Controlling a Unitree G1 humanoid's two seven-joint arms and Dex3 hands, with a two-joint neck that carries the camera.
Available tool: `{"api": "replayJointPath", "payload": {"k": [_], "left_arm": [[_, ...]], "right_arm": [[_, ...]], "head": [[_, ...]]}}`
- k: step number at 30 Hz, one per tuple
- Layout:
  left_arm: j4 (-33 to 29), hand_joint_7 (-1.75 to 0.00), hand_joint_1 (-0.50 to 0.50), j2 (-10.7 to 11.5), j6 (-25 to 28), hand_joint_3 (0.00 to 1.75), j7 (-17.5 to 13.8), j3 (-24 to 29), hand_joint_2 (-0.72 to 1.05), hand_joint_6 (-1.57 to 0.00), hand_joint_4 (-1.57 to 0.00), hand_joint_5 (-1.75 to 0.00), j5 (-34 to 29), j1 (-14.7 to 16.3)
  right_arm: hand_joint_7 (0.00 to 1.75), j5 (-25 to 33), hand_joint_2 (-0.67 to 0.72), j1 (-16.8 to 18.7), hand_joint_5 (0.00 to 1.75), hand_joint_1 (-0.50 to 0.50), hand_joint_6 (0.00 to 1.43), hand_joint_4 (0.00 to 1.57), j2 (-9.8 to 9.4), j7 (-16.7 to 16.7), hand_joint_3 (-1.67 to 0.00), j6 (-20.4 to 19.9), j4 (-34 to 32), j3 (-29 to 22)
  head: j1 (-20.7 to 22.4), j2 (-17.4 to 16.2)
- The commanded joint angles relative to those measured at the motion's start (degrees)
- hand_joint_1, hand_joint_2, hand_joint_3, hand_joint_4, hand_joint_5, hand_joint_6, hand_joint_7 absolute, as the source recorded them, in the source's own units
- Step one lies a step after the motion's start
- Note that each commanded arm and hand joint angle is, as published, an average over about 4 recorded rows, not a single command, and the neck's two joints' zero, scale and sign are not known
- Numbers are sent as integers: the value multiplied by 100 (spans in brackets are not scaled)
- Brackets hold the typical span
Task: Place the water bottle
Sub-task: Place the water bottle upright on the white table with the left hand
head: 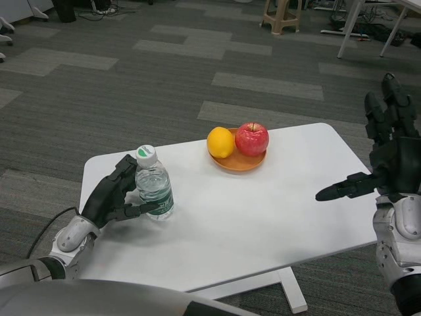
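Left hand [112,196] grips the water bottle [154,184] upright on the worktop [276,204].
Right hand [388,151] hovers empty, fingers spread, at the right edge; a plate [238,162] of fruit sits behind.

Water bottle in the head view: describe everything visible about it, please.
The water bottle is small, of clear plastic, with a white cap marked green and a green-and-white label low on its body. It stands upright on the white table, near the left edge, apart from the orange plate of fruit. The left hand grips it from the side, fingers wrapping its lower part.
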Motion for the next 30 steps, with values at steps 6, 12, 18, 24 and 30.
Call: {"api": "replayJointPath", "payload": {"k": [6,12,18,24,30], "left_arm": [[135,-108,-50,31,304,15,-108,-110,98,-10,-5,-175,120,267],[135,-70,-50,46,304,4,-108,-99,67,0,0,-175,90,269],[128,-52,-50,46,313,0,-154,-75,-8,0,0,-136,-51,278],[69,-40,-50,46,331,4,-183,-20,-44,0,0,-123,-64,282],[-120,-35,-50,55,410,9,-196,103,-55,0,0,-123,-38,287]], "right_arm": [[7,43,28,64,0,-50,0,0,15,-28,0,-44,-12,-1],[7,43,28,64,0,-50,0,0,21,-28,0,-44,-12,5],[7,43,28,64,0,-50,0,0,21,-28,0,-44,-10,7],[7,43,28,64,0,-50,0,0,12,-28,0,-40,10,27],[7,48,28,64,0,-50,0,0,12,-28,0,-44,36,45]], "head": [[7,-9],[15,-19],[36,-47],[35,-86],[44,-116]]}}
